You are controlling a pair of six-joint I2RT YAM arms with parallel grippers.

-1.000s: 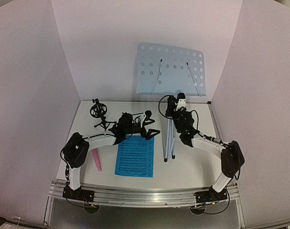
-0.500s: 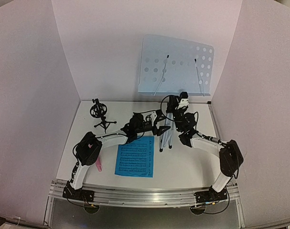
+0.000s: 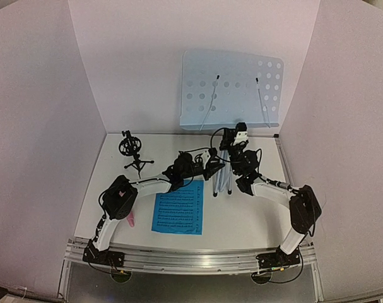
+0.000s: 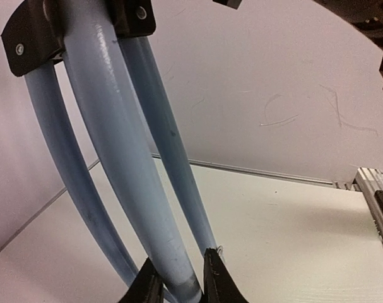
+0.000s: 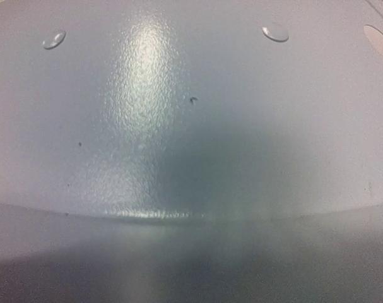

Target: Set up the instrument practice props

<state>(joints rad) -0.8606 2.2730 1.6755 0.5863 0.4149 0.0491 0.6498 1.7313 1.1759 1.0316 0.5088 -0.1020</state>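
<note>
Beyond the blue sheet (image 3: 177, 207), the left gripper (image 4: 182, 281) pinches a stand leg (image 4: 109, 158) to spread next; the right gripper (image 3: 234, 140) I cannot judge.

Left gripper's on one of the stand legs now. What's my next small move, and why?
Probably draw the gripped tripod leg outward, away from the other two. The left gripper is closed on it near its foot, and all three legs sit bunched together, so the music stand likely cannot stand alone yet.
</note>
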